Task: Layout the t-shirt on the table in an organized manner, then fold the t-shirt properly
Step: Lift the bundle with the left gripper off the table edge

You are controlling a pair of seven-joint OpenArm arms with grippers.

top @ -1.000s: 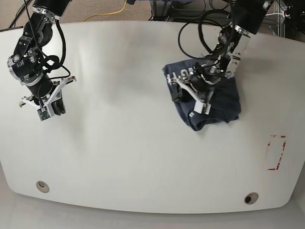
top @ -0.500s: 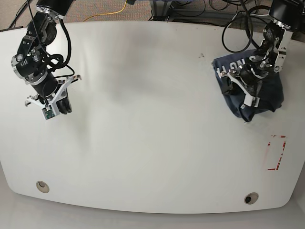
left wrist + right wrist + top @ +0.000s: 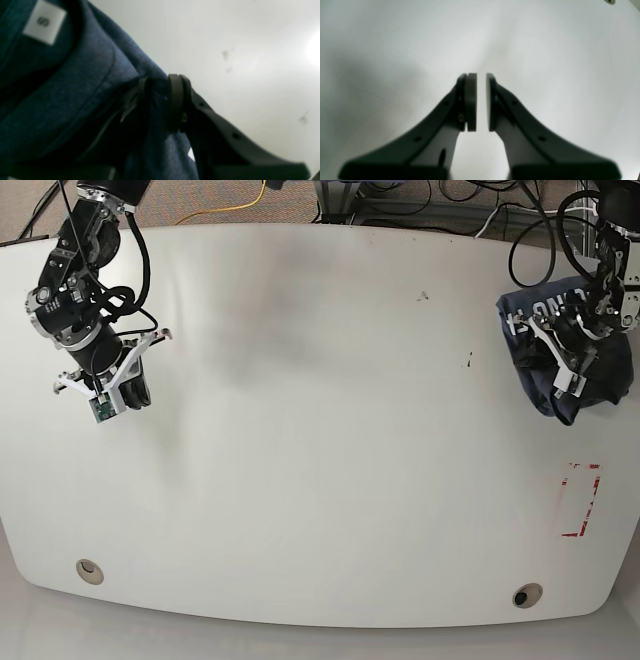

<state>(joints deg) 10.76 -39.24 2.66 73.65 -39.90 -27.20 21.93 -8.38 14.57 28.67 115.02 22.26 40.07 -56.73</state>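
Right now your left gripper (image 3: 160, 100) is clamped on a fold of the t-shirt (image 3: 75, 95), fabric pinched between both pads in the left wrist view. The shirt's a bunched navy heap, not laid flat. In the base view it sits at the far right side of the table (image 3: 320, 460), near the edge, w/ the left gripper (image 3: 566, 367) right on top of it. White lettering shows on the upper part of the bundle (image 3: 560, 350). Wrist cam also shows the white size tag (image 3: 45, 22) marked "S" inside the collar, top left of the pinch.

Your right gripper (image 3: 481, 102) holds nothing: pads nearly together, only a thin slit between them, bare table below. In the base view it (image 3: 108, 395) hangs over the table's left side, well apart from the shirt.

Red rectangular mark (image 3: 580, 500) lies below the bundle, near the right edge. Two grommet holes (image 3: 89, 570) sit along the near edge, 2nd one (image 3: 526, 594) at the right.
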